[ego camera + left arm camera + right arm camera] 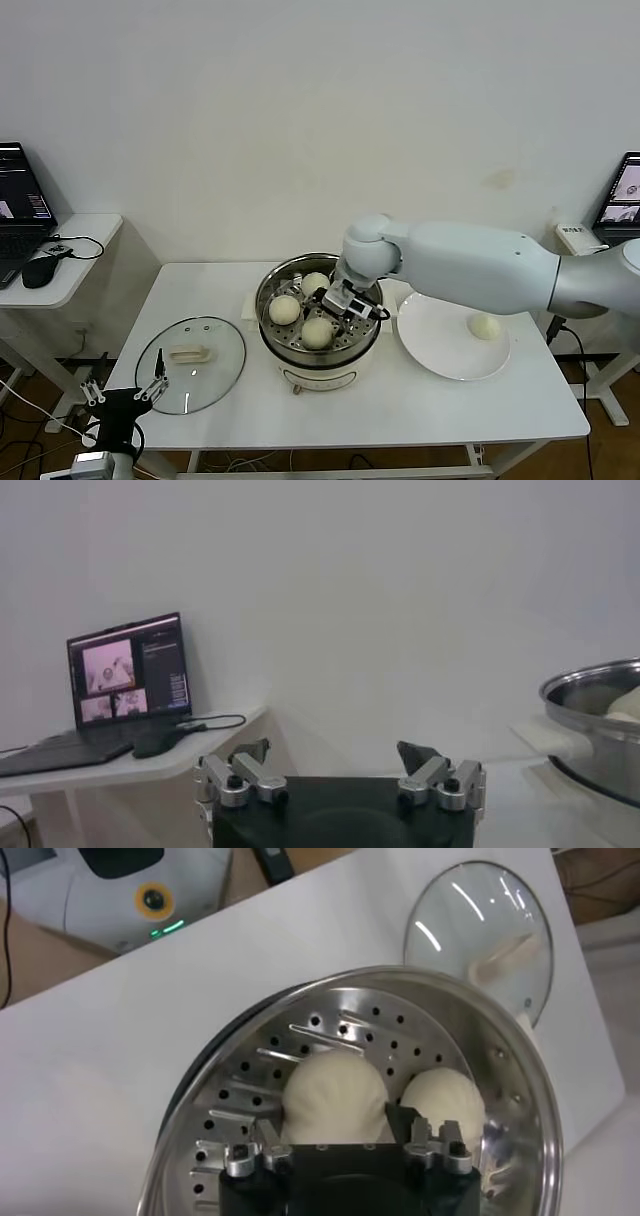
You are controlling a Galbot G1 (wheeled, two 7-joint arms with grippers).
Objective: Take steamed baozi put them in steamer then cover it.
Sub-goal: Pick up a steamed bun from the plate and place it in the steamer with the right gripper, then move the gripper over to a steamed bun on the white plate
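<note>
The steel steamer (268, 290) stands mid-table with three cream-white baozi in it; one (285, 310) lies at its left, one (315, 283) at the back. My right gripper (335, 305) reaches down into the pot. In the right wrist view my right gripper (335, 1123) has its fingers open near a baozi (335, 1093) on the perforated tray (330, 1028), with another baozi (445, 1098) beside it. A fourth baozi (484, 326) lies on the white plate (430, 345). The glass cover (190, 351) lies flat left of the steamer. My left gripper (125, 392) is parked, open and empty, near the table's front left corner.
A side table (70, 270) with a laptop and a mouse stands at the far left. Another laptop (622, 190) is at the far right. The left wrist view shows my left gripper (335, 752) with the steamer's rim (590, 685) off to one side.
</note>
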